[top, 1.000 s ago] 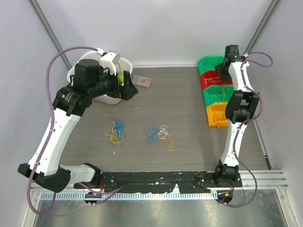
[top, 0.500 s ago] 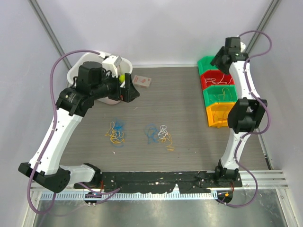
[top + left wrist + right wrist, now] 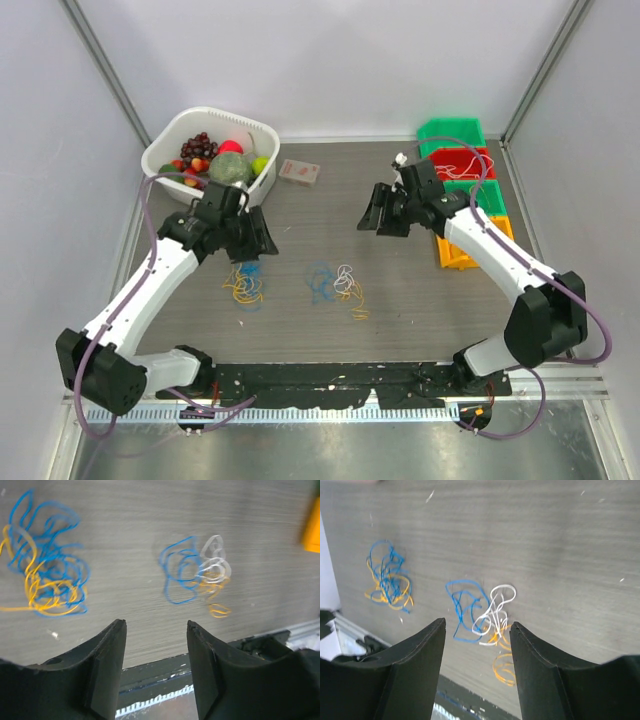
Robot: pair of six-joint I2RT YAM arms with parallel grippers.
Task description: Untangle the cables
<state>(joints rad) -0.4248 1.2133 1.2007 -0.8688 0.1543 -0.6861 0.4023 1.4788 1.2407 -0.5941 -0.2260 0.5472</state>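
Two tangles of cables lie on the table. The left tangle [image 3: 245,281] is blue and yellow, also in the left wrist view [image 3: 45,577] and the right wrist view [image 3: 387,578]. The right tangle [image 3: 337,284] mixes blue, white and yellow-orange cords [image 3: 197,572] [image 3: 482,612]. My left gripper [image 3: 262,243] hovers just behind the left tangle, jaws open with nothing between them [image 3: 156,625]. My right gripper [image 3: 372,217] hangs behind and to the right of the right tangle, open and empty [image 3: 477,625].
A white basket [image 3: 163,150] of fruit stands at the back left, with a small card box [image 3: 299,172] beside it. Green, red and yellow bins [image 3: 450,130] line the back right. A black rail [image 3: 330,378] runs along the near edge.
Both arms have swung in from the back. The left came away from the basket down to the left tangle; the right left the bins and now hangs over the table's middle.
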